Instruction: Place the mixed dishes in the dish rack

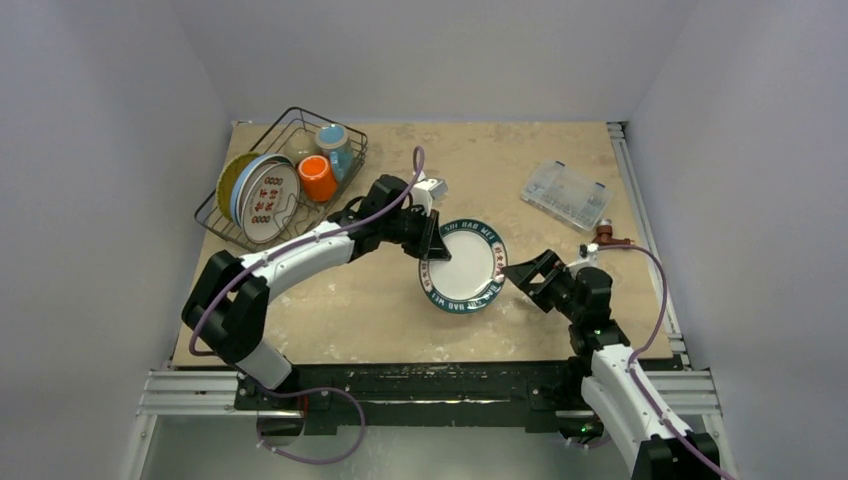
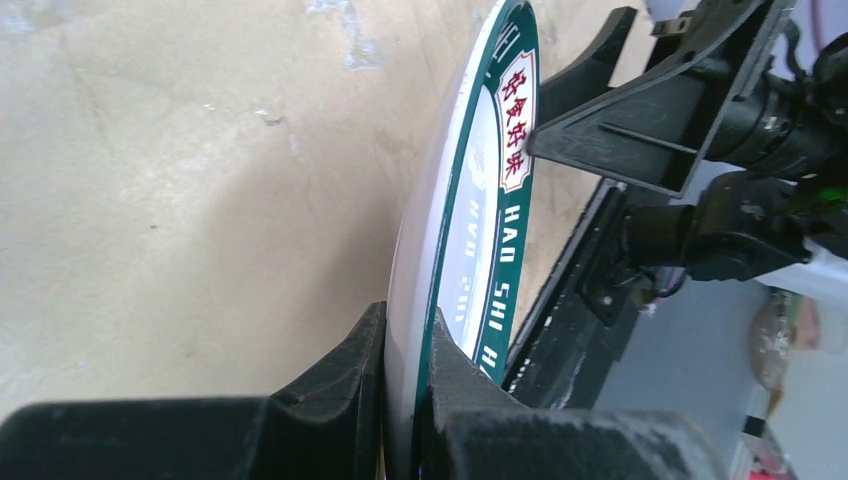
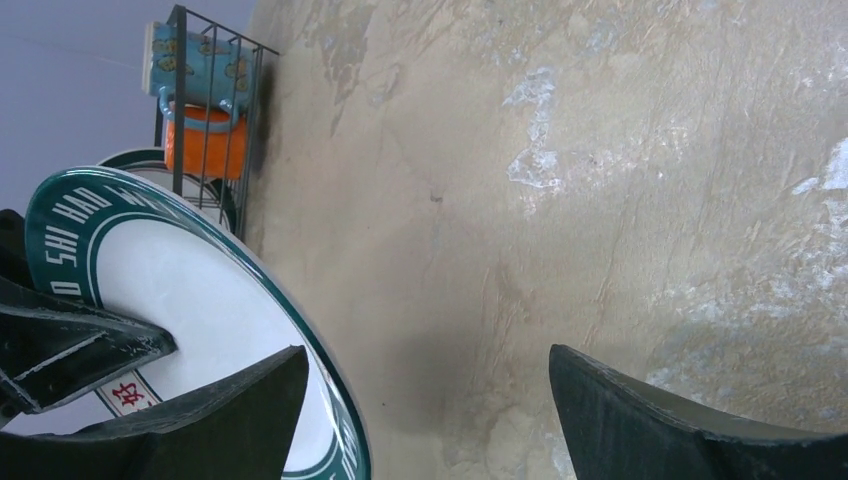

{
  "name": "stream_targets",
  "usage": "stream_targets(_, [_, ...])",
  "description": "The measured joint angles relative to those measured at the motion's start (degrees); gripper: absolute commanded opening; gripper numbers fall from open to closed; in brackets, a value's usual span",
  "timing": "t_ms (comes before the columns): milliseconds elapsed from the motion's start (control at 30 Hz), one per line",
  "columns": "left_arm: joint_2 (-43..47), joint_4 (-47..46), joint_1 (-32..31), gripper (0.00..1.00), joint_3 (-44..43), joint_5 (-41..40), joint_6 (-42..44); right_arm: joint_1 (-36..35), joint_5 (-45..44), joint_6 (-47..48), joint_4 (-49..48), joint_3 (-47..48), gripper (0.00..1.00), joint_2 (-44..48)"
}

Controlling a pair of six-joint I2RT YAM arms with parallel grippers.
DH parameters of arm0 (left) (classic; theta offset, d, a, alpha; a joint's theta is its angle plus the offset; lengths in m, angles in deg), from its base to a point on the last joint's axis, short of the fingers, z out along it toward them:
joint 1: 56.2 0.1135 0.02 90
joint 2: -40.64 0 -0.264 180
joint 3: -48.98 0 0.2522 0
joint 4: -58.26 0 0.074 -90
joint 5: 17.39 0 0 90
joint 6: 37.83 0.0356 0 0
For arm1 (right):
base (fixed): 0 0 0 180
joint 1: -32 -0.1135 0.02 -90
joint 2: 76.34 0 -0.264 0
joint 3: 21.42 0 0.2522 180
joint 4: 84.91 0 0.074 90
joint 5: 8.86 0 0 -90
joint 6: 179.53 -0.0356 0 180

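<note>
Tabletop (image 1: 520,150) stretches open between dish rack (image 1: 214,214) and teal-rimmed plate (image 1: 462,265). Your left gripper (image 1: 429,248) pinches the plate's rim (plate tilted); your right gripper (image 1: 520,280) gapes wide beside the opposite edge, gripping nothing.

Light falls soft and even from overhead in the top view. The teal-rimmed plate (image 1: 462,265) shows glare at its lower right rim, and only a faint shadow lies on the table (image 1: 540,180) at its near edge. That view is slightly grainy. From my left wrist, my left fingers (image 2: 330,400) below the plate are a dark blur, while the lettering farther up its rim is crisp. From my right wrist, a dim shadow pools just right of the plate, between my soft-edged right fingers (image 3: 650,420).
</note>
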Motion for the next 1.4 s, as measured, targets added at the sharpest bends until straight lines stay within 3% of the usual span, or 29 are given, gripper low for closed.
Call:
stream_targets(467, [8.7, 7.9, 0.0, 0.0, 0.4, -19.0, 12.2, 0.0, -1.1, 1.0, 1.2, 0.0, 0.94, -2.6])
stream_targets(967, [14.8, 7.4, 0.0, 0.0, 3.4, -32.9, 20.2, 0.0, -7.7, 11.0, 7.9, 5.9, 0.95, -3.8])
stream_targets(1400, [23.3, 0.6, 0.0, 0.0, 9.5, -52.8, 33.0, 0.0, -8.0, 13.4, 8.5, 5.9, 0.95, -3.6])
